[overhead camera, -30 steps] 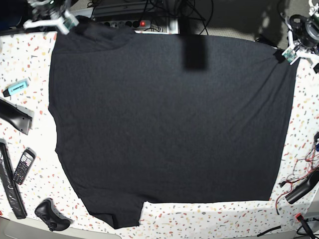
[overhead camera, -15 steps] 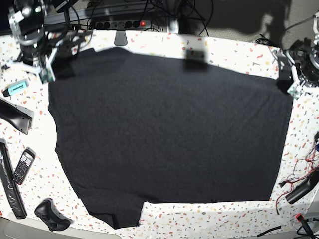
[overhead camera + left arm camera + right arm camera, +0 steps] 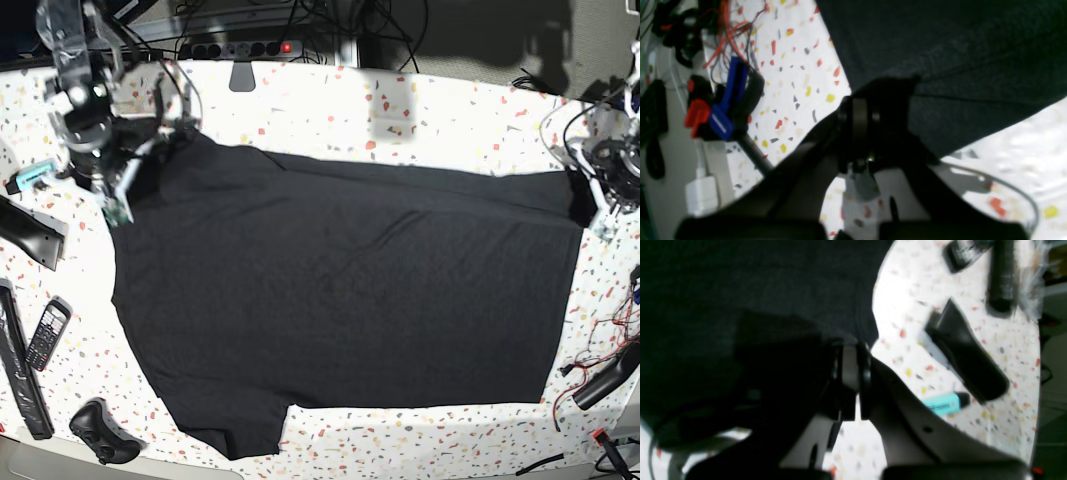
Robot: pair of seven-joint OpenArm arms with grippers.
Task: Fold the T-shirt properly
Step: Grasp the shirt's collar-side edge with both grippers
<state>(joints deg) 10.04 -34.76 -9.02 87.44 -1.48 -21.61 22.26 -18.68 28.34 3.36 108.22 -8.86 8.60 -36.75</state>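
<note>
The black T-shirt [image 3: 340, 300] lies spread on the speckled table [image 3: 400, 110], plain side up, with no print showing. Its far edge is doubled forward over the body, with a crease line across the upper part. My right gripper [image 3: 118, 195] is at the shirt's far-left corner and is shut on the cloth; the right wrist view shows its closed tip [image 3: 846, 343] on the shirt [image 3: 756, 290]. My left gripper [image 3: 585, 205] is shut on the far-right corner, which the left wrist view shows pinched at the tip [image 3: 883, 90] of the shirt [image 3: 957, 50].
A turquoise highlighter [image 3: 30, 177], a black handset-shaped object [image 3: 30, 235], a phone [image 3: 47, 333], a long black bar [image 3: 20, 370] and a black controller [image 3: 100, 432] lie along the left edge. A power strip [image 3: 245, 47] is at the back. Red wires [image 3: 610, 350] and a blue-red clamp [image 3: 723, 103] lie at the right.
Both grippers have moved toward the front with the shirt's far corners. The far edge now lies folded over the body, and more bare table shows at the back.
</note>
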